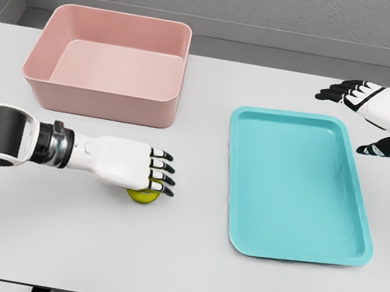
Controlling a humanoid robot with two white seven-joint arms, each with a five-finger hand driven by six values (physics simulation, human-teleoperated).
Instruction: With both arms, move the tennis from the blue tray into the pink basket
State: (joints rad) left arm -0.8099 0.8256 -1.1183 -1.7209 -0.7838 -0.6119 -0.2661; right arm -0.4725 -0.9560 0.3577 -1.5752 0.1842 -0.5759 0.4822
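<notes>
The yellow-green tennis ball (143,196) lies on the white table, left of the blue tray (299,193) and in front of the pink basket (97,103). My left hand (160,174) lies on top of the ball, palm down, fingers curled down around it. Only the ball's lower edge shows under the hand. My right hand (355,119) hovers past the tray's far right corner, fingers spread, holding nothing. Nothing lies in the tray or in the basket.
The white table (173,277) runs under everything, with a grey wall behind it. The basket stands at the back left with tall walls. The tray lies flat at the right.
</notes>
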